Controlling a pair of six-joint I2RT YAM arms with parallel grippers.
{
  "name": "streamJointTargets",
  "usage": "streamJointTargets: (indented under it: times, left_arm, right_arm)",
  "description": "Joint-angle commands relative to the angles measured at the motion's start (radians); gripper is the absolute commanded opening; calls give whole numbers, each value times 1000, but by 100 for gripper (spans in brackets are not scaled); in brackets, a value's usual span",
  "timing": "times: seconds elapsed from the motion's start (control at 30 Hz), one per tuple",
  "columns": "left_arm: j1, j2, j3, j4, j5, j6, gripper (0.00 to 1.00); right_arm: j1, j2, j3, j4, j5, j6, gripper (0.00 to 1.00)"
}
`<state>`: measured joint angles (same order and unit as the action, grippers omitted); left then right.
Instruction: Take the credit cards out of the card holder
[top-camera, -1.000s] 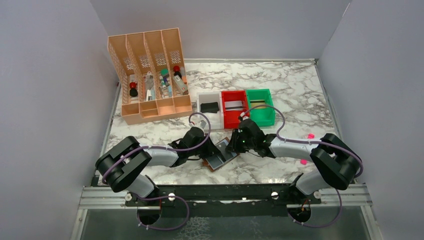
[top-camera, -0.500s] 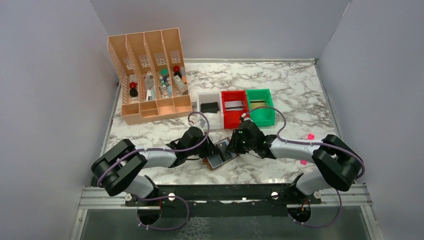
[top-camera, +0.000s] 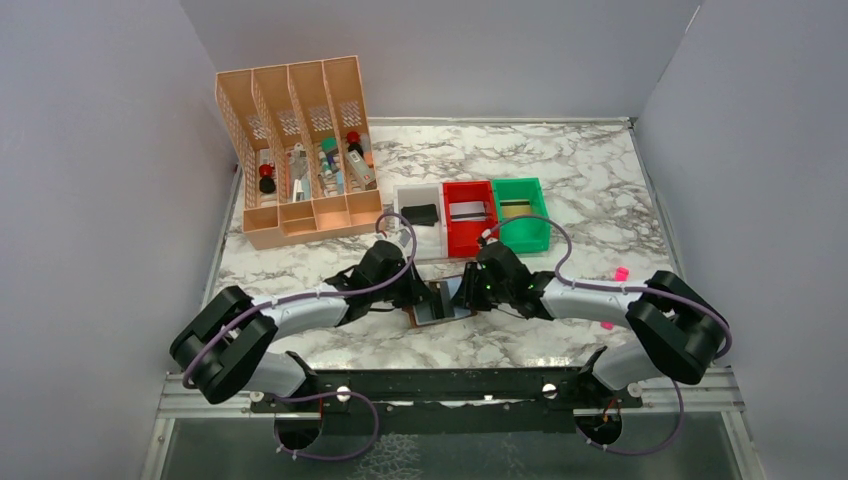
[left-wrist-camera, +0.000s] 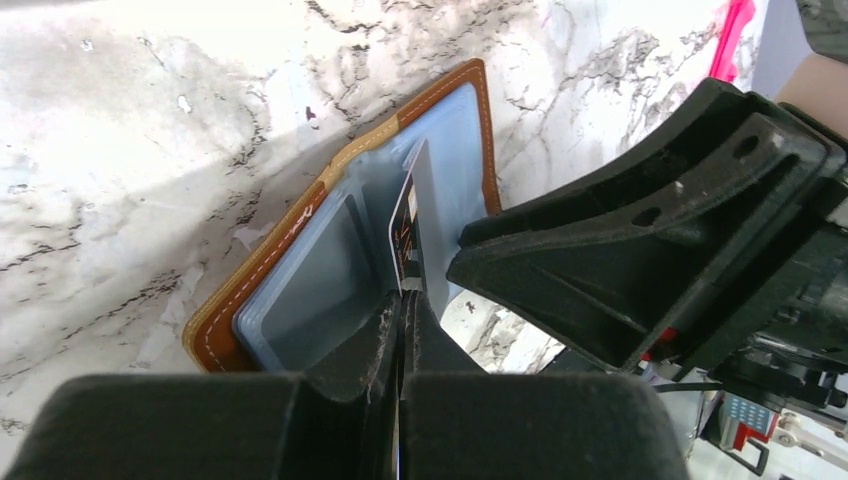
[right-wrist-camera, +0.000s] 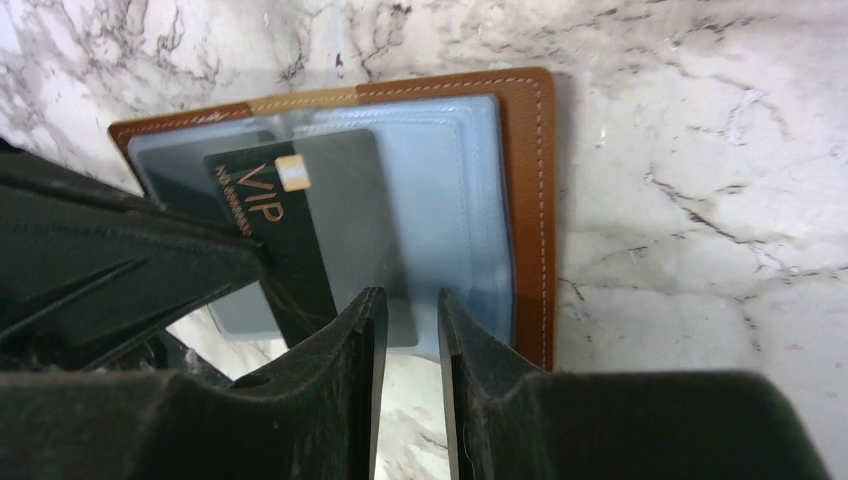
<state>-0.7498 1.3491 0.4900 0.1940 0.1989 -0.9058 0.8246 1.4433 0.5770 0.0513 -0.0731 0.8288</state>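
The card holder (top-camera: 437, 306) is lying open on the marble table (top-camera: 560, 190), just below the middle of the overhead view. Its brown cover is facing down and its clear sleeves (right-wrist-camera: 450, 200) are facing up. In the right wrist view its stitched brown edge (right-wrist-camera: 532, 200) is running down the right of the frame.

A dark credit card (right-wrist-camera: 285, 215) with gold "VIP" lettering is sticking part way out of the sleeves, toward the lower left of that view. In the left wrist view the same credit card (left-wrist-camera: 412, 225) is showing almost edge-on, standing up from the holder near the middle of the frame.

The left gripper (left-wrist-camera: 402, 305) is reaching in from the bottom of its own view. Its jaws are pressing together on the near end of the card. The right gripper (right-wrist-camera: 405, 305) is coming in from the bottom of its view with its jaws standing narrowly apart over the lower edge of the sleeves. Nothing is showing clamped between them.

From above, the two grippers are meeting over the holder, the left gripper (top-camera: 420, 291) just left of it and the right gripper (top-camera: 468, 292) just right.

Above the holder, a white bin (top-camera: 400, 200), a red bin (top-camera: 470, 241) and a green bin (top-camera: 525, 241) are sitting side by side. An orange rack (top-camera: 300, 215) is standing at the upper left.
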Motion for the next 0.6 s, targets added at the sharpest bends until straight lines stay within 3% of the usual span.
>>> streamJointTargets:
  times: [0.0, 0.1, 0.4, 0.57]
  left_arm:
    - [7, 50, -2, 43, 69, 25, 0]
    - [7, 102, -13, 118, 107, -14, 1]
    - [7, 112, -1, 152, 83, -45, 19]
    - [7, 124, -3, 167, 103, -55, 19]
  right_arm:
    - [8, 23, -27, 11, -98, -27, 30]
    - [8, 40, -31, 47, -133, -23, 29]
    - [8, 82, -40, 70, -150, -5, 29]
    - [8, 99, -44, 86, -157, 10, 29]
